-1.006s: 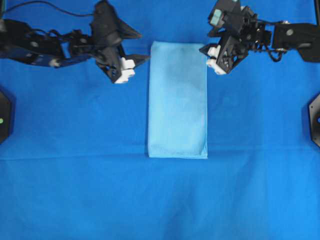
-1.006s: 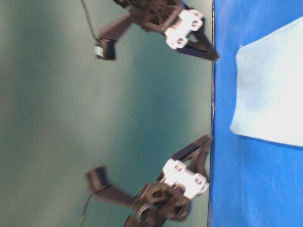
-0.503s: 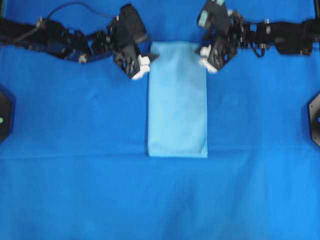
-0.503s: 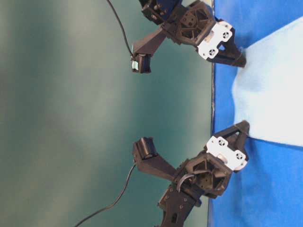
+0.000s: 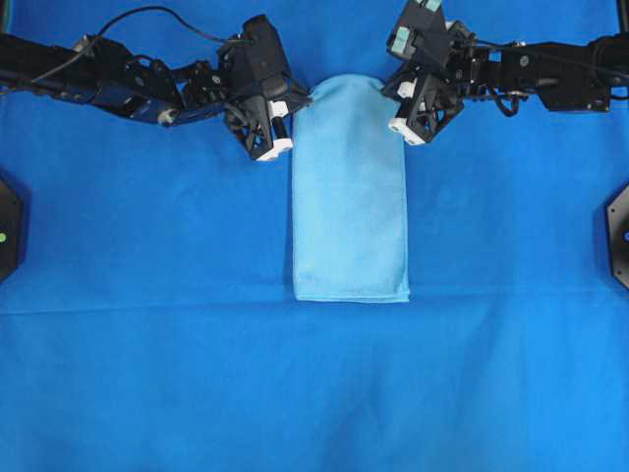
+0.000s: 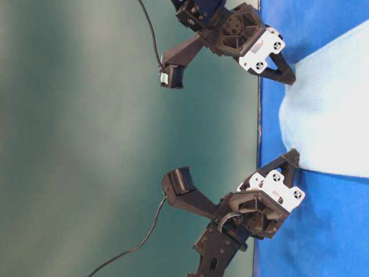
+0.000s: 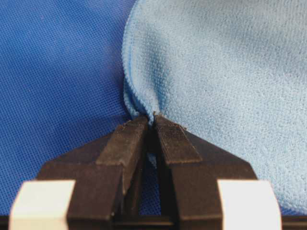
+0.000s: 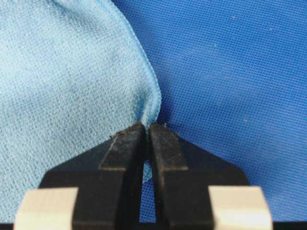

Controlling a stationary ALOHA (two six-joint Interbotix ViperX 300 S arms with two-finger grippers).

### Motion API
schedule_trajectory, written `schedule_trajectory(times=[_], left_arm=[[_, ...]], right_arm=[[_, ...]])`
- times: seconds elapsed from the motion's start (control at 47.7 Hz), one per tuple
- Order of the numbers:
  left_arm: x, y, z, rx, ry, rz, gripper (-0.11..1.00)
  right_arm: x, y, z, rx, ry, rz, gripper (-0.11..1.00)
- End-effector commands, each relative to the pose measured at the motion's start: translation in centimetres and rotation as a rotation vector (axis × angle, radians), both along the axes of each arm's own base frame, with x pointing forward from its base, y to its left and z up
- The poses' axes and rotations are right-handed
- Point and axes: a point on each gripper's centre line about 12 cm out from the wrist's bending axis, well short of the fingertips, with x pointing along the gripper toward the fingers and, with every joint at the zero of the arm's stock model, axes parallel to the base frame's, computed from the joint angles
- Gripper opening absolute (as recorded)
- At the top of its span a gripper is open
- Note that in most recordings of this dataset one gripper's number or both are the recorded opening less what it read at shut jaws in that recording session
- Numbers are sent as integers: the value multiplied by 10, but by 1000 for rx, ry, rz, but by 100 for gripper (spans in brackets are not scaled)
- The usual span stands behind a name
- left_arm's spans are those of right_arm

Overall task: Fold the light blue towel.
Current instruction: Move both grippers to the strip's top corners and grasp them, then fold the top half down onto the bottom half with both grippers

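Note:
The light blue towel [image 5: 351, 197] lies folded into a narrow strip on the darker blue tablecloth, long side running from far to near. Its far end is drawn up into a rounded bunch. My left gripper [image 5: 300, 101] is shut on the towel's far left corner. In the left wrist view the gripper [image 7: 153, 116] pinches a fold of the cloth [image 7: 225, 62] at its tips. My right gripper [image 5: 391, 98] is shut on the far right corner, and its tips [image 8: 147, 125] pinch the hem of the towel [image 8: 62, 72]. The table-level view shows the towel [image 6: 328, 115] puckered between both sets of tips.
The royal-blue tablecloth [image 5: 147, 374] covers the whole table, with a crease line across it near the towel's front edge. Black fixtures sit at the left edge [image 5: 8, 226] and right edge [image 5: 619, 231]. A dark green wall [image 6: 115, 144] stands behind the arms.
Both grippers moved inward from beside the towel onto its far corners and shut on them. The far edge, flat and square before, is now pulled into a rounded bunch.

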Motion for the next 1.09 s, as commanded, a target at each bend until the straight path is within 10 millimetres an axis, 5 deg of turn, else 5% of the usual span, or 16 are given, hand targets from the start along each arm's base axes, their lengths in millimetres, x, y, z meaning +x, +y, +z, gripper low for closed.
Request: schedule_trajectory(times=[0.0, 0.293, 0.482, 0.838, 1.069], left_arm=[[5, 5, 20, 28, -41, 0, 4], [5, 31, 58, 109, -82, 20, 4], [6, 39, 65, 123, -95, 33, 4], [3, 23, 79, 113, -116, 14, 4], [-3, -9, 91, 101, -131, -42, 4]], right_arm=[[-1, -2, 6, -4, -10, -15, 4], [-8, -13, 34, -47, -16, -56, 4], [-13, -22, 46, -75, -35, -72, 4], [-10, -17, 69, -108, -85, -56, 4], [-4, 19, 96, -124, -94, 2, 4]])
